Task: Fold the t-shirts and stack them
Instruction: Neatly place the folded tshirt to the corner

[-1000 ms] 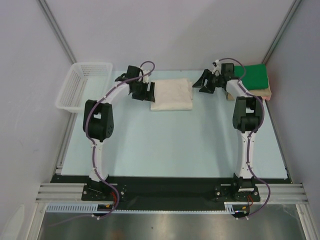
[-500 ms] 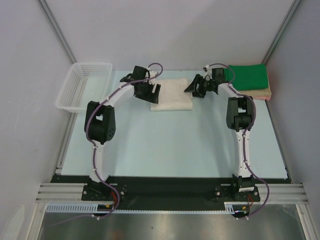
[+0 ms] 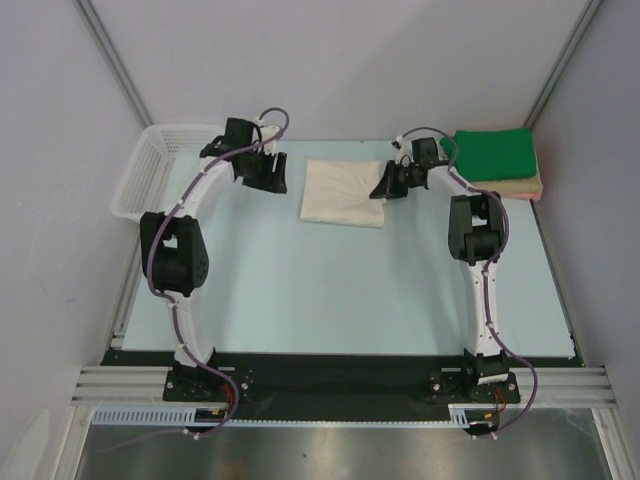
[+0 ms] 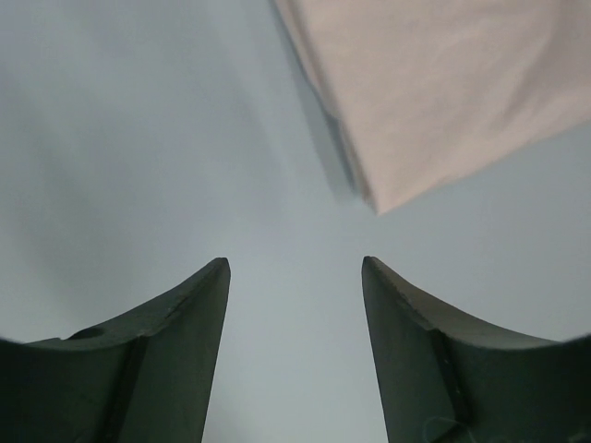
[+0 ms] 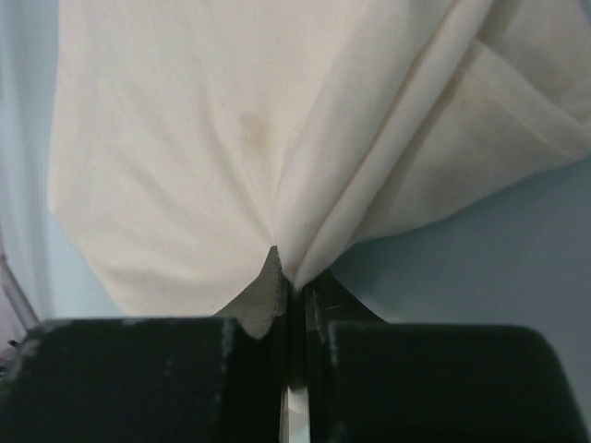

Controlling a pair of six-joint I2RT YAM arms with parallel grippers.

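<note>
Under the green tee — peach-tan tee mostly hidden; cream tee cropped.

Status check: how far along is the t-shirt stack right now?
Done: the green t-shirt lies folded on the peach t-shirt at the far right. In hand: the right gripper has its jaws shut on an edge of the cream t-shirt, which looks folded mid-table; the left gripper is open, off the cloth. Left: getting the cream one onto that stack.
</note>
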